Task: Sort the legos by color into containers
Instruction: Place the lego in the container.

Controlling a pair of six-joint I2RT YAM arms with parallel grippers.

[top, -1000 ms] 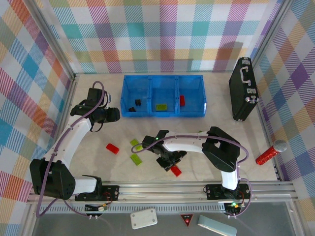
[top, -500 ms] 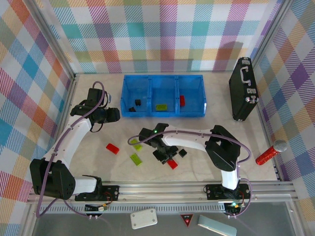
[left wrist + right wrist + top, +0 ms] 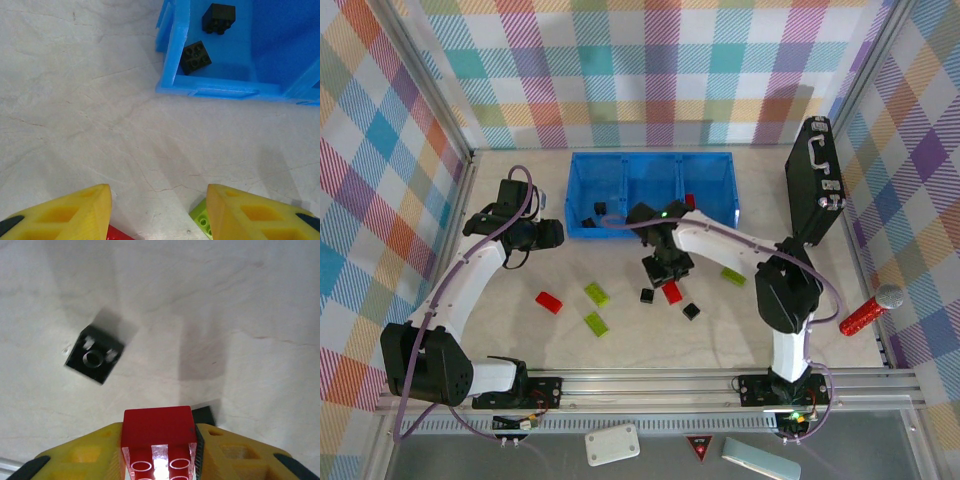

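Clamping a red lego (image 3: 157, 426) in the right hand (image 3: 160, 436), fingers closed against its sides. Hovering over the pale worktop (image 3: 240, 290), with a black lego (image 3: 95, 360) lying ahead of that hand and off to one side. Holding the left hand (image 3: 157, 210) part open, gripping nothing. Facing the blue bin (image 3: 220, 90) ahead of the left hand, its nearest compartment containing two black legos (image 3: 196, 56). Flanking the left hand's fingers: lime lego (image 3: 201, 217) just beside one, second red lego (image 3: 117, 234) just beside the other.

Three red plastic bricks (image 3: 549, 302), three lime-green plastic bricks (image 3: 594, 323), four black plastic cubes (image 3: 691, 311) in sight. One blue solid-sided bin (image 3: 610, 232) has three compartments (image 3: 710, 188).
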